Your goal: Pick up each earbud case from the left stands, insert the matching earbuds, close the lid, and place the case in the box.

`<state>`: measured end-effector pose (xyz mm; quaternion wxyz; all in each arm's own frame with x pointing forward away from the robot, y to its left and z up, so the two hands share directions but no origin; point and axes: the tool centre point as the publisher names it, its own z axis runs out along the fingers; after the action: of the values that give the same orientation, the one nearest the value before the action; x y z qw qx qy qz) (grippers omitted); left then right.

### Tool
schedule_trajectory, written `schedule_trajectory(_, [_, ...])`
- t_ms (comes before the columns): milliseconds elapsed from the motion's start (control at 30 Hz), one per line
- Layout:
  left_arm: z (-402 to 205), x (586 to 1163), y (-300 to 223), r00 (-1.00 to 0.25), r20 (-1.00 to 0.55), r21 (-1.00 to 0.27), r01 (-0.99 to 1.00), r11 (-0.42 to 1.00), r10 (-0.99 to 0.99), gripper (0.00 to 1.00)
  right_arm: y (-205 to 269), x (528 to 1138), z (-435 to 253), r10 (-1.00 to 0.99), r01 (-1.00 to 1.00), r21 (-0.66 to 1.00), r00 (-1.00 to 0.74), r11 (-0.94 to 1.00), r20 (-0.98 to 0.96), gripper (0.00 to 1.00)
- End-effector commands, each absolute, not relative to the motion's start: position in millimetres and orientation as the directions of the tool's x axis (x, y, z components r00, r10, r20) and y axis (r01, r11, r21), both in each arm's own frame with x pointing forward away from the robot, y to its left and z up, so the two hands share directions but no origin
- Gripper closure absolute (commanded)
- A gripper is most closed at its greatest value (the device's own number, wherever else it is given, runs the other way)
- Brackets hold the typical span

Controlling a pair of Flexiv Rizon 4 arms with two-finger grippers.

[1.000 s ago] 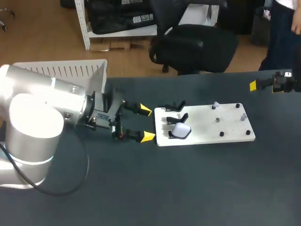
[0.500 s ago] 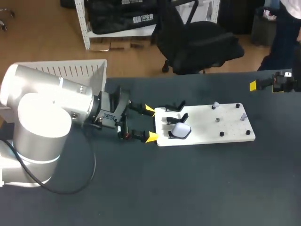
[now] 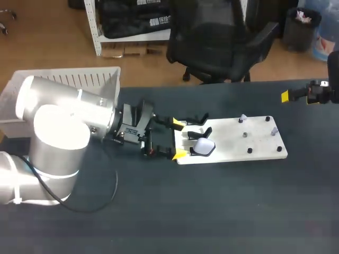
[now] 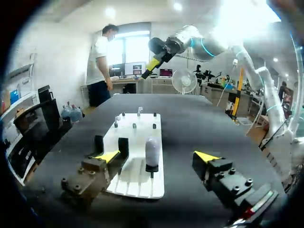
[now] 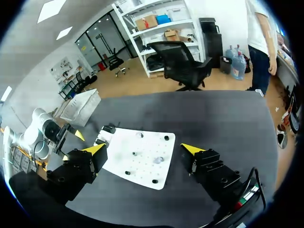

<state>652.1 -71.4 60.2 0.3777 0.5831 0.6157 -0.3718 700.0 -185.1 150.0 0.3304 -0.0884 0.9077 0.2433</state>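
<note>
A white earbud case (image 3: 203, 147) sits on a black stand at the left end of the white board (image 3: 249, 143). A second black stand (image 3: 197, 120) behind it holds nothing. My left gripper (image 3: 179, 139) is open, its yellow tips straddling the board's left edge just short of the case. In the left wrist view the case (image 4: 151, 151) stands upright just ahead of that gripper (image 4: 156, 156), between the lines of its fingers and untouched. My right gripper (image 3: 286, 96) hangs high at the far right, open and empty (image 5: 142, 149), looking down on the board (image 5: 142, 161).
A white slatted box (image 3: 79, 79) stands at the table's back left, behind my left arm. Small pegs and pale pieces (image 3: 243, 118) dot the board's right half. Dark bare table lies in front of the board.
My left arm has slid right toward the board, bringing its open fingers from a short way off to around the board's left edge. The right arm has kept still.
</note>
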Motion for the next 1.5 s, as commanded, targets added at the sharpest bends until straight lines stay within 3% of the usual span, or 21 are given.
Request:
schedule_trajectory(33, [51.3, 661.8, -78.7, -0.048, -0.901, -0.037, 0.999, 0.035, 0.431, 0.0, -185.1, 700.0, 150.0, 0.0, -0.321, 0.383, -0.766, 0.866, -0.643, 0.0])
schedule_trajectory(767, [36.6, 657.5, -96.8, -0.104, -0.89, -0.057, 0.992, 0.116, 0.443, 0.0, -185.1, 700.0, 150.0, 0.0, -0.321, 0.383, -0.766, 0.866, -0.643, 0.0])
schedule_trajectory(1033, [34.3, 656.0, -103.4, -0.094, -0.886, -0.046, 0.992, 0.116, 0.454, 0.1, -185.1, 700.0, 150.0, 0.0, -0.321, 0.383, -0.766, 0.866, -0.643, 0.0])
schedule_trajectory(1500, [27.8, 659.9, -115.7, -0.084, -0.881, -0.043, 0.994, 0.098, 0.465, 0.17, -185.1, 700.0, 150.0, 0.0, -0.321, 0.383, -0.766, 0.866, -0.643, 0.0])
